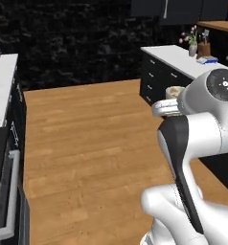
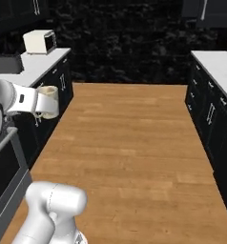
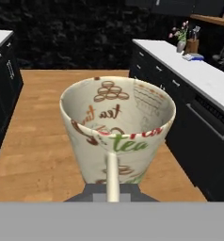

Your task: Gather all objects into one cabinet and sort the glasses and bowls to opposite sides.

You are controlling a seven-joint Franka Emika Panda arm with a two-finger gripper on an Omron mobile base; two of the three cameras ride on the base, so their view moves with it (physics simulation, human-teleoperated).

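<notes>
Holding a cream cup (image 3: 117, 129) close before the hand camera, mouth open toward the lens, printed "tea" lettering and a thin pale handle facing the viewer. Clamping the gripper (image 3: 112, 190) on the cup's handle, judging by the dark finger tips rising on either side of it. Carrying the cup at the end of the folded arm, seen in the left base view as a pale rim (image 1: 174, 92) peeking past the white wrist, and in the right base view as a cream cylinder (image 2: 48, 101) level with the counter edge. Keeping it roughly upright and tucked near the body, probably to steady it while the base travels. Crossing a bare wooden floor (image 1: 92, 143) between two runs of black drawers, nothing obstructing the aisle. Passing, on the right, a white counter (image 3: 194, 75) bearing a vase of pink tulips (image 3: 180, 37) and, beside it, a pot of utensils (image 3: 193, 43), neither belonging to the job. Standing on the left counter, a toaster oven (image 2: 39, 42). Hanging farthest off, at the top edge, a black upper cabinet with a pale bar handle (image 1: 166, 8), presumably the destination, well apart from the cup. Transport stage likely under way; placement and sorting not yet done.
</notes>
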